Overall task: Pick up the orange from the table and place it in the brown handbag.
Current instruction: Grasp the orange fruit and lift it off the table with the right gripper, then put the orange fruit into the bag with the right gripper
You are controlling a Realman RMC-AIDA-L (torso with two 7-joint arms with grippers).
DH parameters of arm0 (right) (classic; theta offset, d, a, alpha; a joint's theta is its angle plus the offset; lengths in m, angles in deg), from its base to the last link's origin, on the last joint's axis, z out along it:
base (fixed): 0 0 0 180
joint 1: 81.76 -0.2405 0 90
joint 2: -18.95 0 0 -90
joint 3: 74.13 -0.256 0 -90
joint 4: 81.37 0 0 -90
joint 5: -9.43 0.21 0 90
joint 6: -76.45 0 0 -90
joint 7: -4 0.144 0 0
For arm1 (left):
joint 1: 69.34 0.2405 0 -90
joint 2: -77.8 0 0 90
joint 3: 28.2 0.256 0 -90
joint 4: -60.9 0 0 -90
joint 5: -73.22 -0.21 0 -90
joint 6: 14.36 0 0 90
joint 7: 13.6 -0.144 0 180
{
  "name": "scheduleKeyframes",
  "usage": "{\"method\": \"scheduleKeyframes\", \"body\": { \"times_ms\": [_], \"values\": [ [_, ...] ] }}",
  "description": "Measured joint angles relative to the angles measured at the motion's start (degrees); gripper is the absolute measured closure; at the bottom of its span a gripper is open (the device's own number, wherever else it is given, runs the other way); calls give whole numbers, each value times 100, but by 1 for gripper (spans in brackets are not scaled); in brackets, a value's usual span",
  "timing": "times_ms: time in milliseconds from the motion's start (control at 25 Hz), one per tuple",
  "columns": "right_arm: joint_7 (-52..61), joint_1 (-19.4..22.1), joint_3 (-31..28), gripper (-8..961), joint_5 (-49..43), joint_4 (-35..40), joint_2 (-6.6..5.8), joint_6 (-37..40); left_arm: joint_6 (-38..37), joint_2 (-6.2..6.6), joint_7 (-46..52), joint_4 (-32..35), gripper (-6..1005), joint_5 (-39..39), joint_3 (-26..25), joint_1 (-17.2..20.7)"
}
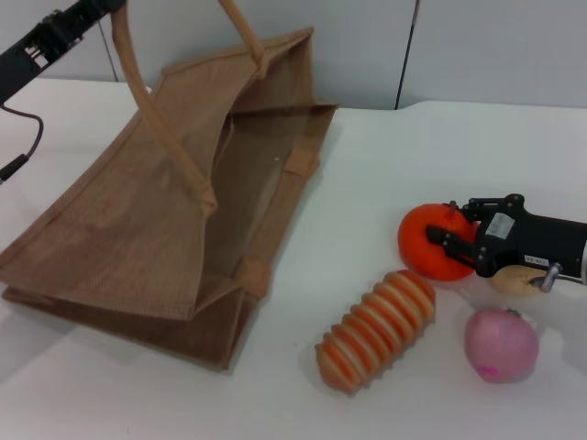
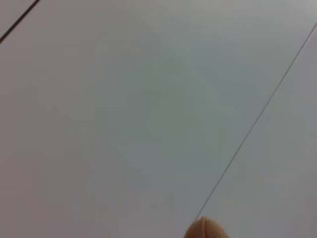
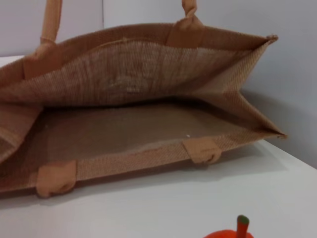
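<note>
Head view: I see my right gripper (image 1: 447, 236) closing on the orange (image 1: 431, 240) on the table (image 1: 385, 165), well right of the brown handbag (image 1: 119, 229), whose handle my left arm holds up; that hand's state I cannot tell. Left wrist view: blank wall, with a rounded tan piece at the lower edge. Right wrist view: the bag's open mouth faces me, the orange's stem near.

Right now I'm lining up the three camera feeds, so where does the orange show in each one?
Head view: the orange lies right of centre on the table, at the right gripper.
Left wrist view: not in it.
Right wrist view: only its top and stem show at the lower edge.
Shared landmark: the brown handbag, open-mouthed, in the head and right wrist views.
</note>
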Motion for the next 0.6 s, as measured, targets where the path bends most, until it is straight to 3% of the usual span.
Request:
{"method": "scheduleKeyframes", "body": {
  "times_ms": [320,600],
  "values": [
    [-44,-25,-50,637,32,-28,9,-386,116,4,6,0,886,6,-1,-12],
    [-194,-26,-97,680,309,-32,14,-111,165,8,16,1,886,6,-1,-19]
  ]
}}
